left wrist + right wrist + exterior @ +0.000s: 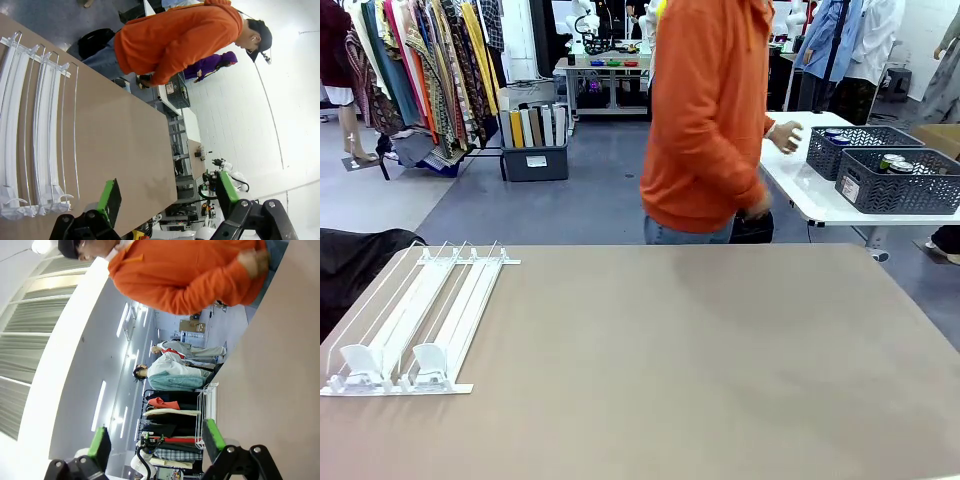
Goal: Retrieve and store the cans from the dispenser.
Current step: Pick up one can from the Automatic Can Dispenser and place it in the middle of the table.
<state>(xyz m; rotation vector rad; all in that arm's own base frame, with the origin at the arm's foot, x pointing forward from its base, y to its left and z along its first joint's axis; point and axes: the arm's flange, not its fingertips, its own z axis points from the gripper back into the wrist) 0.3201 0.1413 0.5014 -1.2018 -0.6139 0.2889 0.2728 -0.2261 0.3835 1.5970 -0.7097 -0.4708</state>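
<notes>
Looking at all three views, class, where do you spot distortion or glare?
Left wrist view: the rack's straight rails bow into curves, a wide-angle effect. Right wrist view: ceiling lights glare white. Front view: even light, rack rails straight.

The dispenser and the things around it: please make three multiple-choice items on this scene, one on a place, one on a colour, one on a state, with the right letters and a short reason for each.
1. Where on the table does the dispenser lie?
A. the robot's left side
B. the middle
C. the robot's right side

2. What colour is the top of the person at the far side?
A. blue
B. orange
C. white

3. How does the left pincer stand?
A. shut on a can
B. shut, holding nothing
C. open, holding nothing

Answers:
1 A: the white rails sit at the left edge in the front view.
2 B: the hooded top is plainly orange.
3 C: its green pads stand wide apart with nothing between them.
</notes>
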